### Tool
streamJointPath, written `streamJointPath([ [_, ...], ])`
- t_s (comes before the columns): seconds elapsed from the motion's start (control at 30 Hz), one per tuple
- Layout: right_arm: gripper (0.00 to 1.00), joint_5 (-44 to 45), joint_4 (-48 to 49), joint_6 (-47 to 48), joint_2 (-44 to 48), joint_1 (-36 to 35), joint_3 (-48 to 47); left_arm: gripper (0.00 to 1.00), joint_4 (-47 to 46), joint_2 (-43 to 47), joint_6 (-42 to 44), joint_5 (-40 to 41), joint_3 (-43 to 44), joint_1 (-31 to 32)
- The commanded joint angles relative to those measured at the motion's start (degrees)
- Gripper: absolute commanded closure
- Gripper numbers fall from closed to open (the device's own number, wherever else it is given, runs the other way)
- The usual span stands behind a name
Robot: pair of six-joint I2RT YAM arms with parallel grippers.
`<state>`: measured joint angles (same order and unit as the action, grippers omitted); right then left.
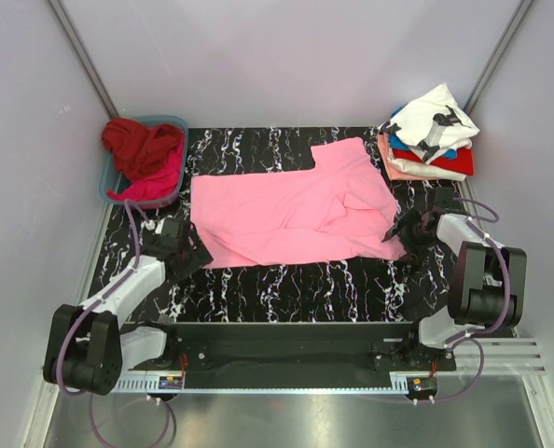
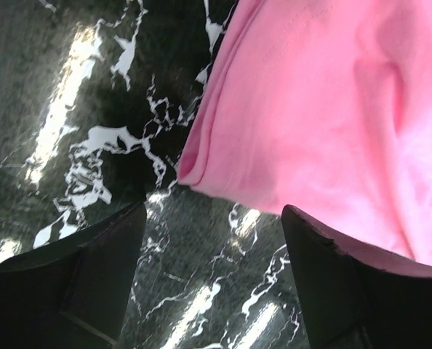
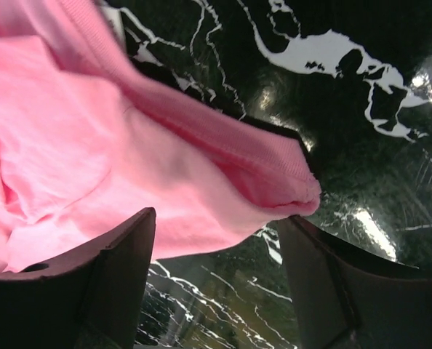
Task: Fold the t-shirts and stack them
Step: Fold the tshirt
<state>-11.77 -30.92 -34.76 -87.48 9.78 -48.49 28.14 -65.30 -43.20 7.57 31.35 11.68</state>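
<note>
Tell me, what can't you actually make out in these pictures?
Top view: the stack shows only edges under the white printed shirt; its count is unclear.
Top view: bunched dark red cloth hides what else lies in the bin.
Wrist views: the pink t-shirt is cut off by the frame; only corners show.

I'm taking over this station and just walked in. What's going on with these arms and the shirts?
A light pink t-shirt lies spread on the black marble table. The left gripper is at its near left corner and the right gripper at its near right edge, both with jaws open, nothing clamped. A folded stack, white printed shirt on top, sits at the far right; a basket at the far left holds dark red and magenta shirts, unfolded.
</note>
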Motion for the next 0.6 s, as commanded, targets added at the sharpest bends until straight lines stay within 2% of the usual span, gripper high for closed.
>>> streamJointPath([
  [0.0,0.26,-1.59,3.84,0.66,-1.72,0.76,0.68,0.22,-6.25,-1.93,-0.57,0.95,-0.50,-0.34],
  [0.13,0.35,-0.45,5.17,1.63,-1.90,1.29,1.38,0.30,-8.63,-5.09,-1.01,1.30,-0.50,-0.34],
  [0.33,0.60,1.22,5.95,2.68,-1.90,2.52,1.82,0.40,-10.30,-6.86,-1.27,2.35,0.02,-0.34],
  [0.37,0.64,0.53,6.39,2.77,-2.34,2.61,1.82,0.49,-10.39,-6.95,-1.62,2.62,0.28,-0.34],
  [0.43,0.75,-0.70,7.01,2.95,-2.95,2.70,1.91,0.59,-10.91,-7.21,-1.45,2.27,0.64,-0.34],
  [0.47,0.82,-0.97,7.45,2.95,-3.22,2.70,1.91,0.79,-11.61,-7.30,-1.45,2.10,0.64,-0.34],
  [0.5,0.93,-1.15,7.54,3.21,-3.39,2.70,1.82,0.88,-11.88,-7.30,-1.36,1.83,0.64,-0.34],
  [0.53,1.00,-1.24,7.54,3.30,-3.48,2.79,1.91,0.97,-12.06,-7.21,-1.19,1.48,0.73,-0.34],
  [0.57,1.00,-1.24,7.28,3.21,-3.48,2.79,1.73,1.00,-11.45,-6.95,-0.75,1.48,1.51,-0.34],
])
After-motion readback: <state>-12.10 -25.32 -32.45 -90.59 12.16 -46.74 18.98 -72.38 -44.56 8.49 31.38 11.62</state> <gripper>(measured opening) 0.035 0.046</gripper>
